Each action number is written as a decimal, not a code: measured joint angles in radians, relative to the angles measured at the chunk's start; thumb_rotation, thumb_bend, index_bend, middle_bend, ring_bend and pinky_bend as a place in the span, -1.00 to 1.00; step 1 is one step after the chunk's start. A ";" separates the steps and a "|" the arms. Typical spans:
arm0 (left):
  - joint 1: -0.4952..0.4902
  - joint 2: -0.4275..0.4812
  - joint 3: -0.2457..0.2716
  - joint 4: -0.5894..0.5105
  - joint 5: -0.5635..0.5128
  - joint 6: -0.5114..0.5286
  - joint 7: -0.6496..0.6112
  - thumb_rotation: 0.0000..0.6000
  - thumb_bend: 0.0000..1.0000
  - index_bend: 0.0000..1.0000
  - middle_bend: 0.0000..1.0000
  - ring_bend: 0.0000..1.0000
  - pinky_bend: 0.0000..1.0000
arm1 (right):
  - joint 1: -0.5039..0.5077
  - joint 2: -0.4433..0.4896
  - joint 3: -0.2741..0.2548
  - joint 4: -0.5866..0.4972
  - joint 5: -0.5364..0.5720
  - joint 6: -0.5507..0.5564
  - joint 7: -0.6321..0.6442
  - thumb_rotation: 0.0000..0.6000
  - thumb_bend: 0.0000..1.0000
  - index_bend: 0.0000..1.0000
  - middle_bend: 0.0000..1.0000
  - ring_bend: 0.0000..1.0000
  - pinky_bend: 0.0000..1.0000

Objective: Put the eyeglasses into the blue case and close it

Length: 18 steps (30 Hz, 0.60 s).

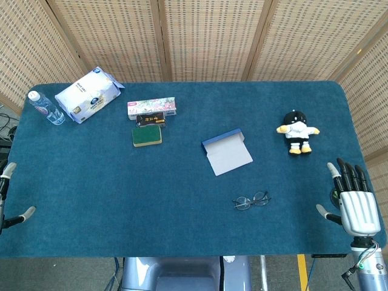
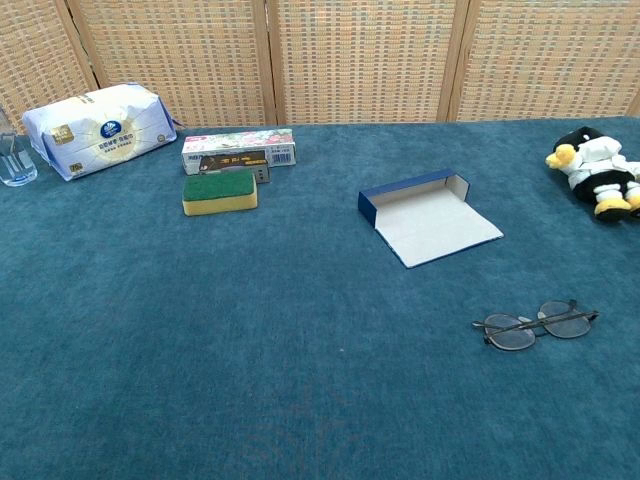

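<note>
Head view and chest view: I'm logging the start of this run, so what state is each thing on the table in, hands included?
Blue case: open, flap lying flat, empty.
Eyeglasses: folded, on the cloth, outside the case.
Left hand: at the table's edge, mostly out of frame, holding nothing visible.
Right hand: fingers spread, holding nothing.
Water bottle: lying down, capped.
Tissue pack: lying flat.
Plush toy: on its back.

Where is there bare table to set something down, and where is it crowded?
Bare cloth lies between the sponge and the blue case, and across the near-left table. The far-left is crowded: bottle, tissue pack, flowered box. The eyeglasses take the near-right.
</note>
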 measured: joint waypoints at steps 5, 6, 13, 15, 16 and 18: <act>0.004 -0.003 0.005 0.003 0.008 0.005 0.008 1.00 -1.00 -1.00 -1.00 -1.00 -1.00 | -0.005 0.006 0.001 -0.006 0.000 -0.009 -0.002 1.00 -0.98 -1.00 -1.00 -1.00 -1.00; 0.004 -0.004 0.005 0.003 0.009 0.006 0.009 1.00 -1.00 -1.00 -1.00 -1.00 -1.00 | -0.005 0.006 0.000 -0.007 -0.001 -0.012 -0.002 1.00 -0.96 -1.00 -1.00 -1.00 -1.00; 0.002 -0.010 0.007 0.005 0.013 0.002 0.030 1.00 -1.00 -1.00 -1.00 -1.00 -1.00 | 0.026 -0.001 -0.033 -0.005 -0.071 -0.084 -0.007 1.00 -0.59 -0.65 -1.00 -1.00 -1.00; 0.001 -0.014 0.007 0.006 0.009 -0.001 0.037 1.00 -1.00 -1.00 -1.00 -1.00 -1.00 | 0.049 -0.015 -0.040 0.005 -0.099 -0.116 -0.008 1.00 -0.50 -0.51 -1.00 -1.00 -1.00; 0.000 -0.015 0.007 0.006 0.008 -0.002 0.039 1.00 -1.00 -1.00 -1.00 -1.00 -1.00 | 0.060 -0.022 -0.042 0.010 -0.108 -0.130 -0.009 1.00 -0.48 -0.43 -1.00 -1.00 -1.00; -0.001 -0.017 0.005 0.005 0.005 -0.004 0.046 1.00 -1.00 -1.00 -1.00 -1.00 -1.00 | 0.089 -0.042 -0.044 0.030 -0.128 -0.167 -0.025 1.00 -0.40 -0.31 -1.00 -1.00 -1.00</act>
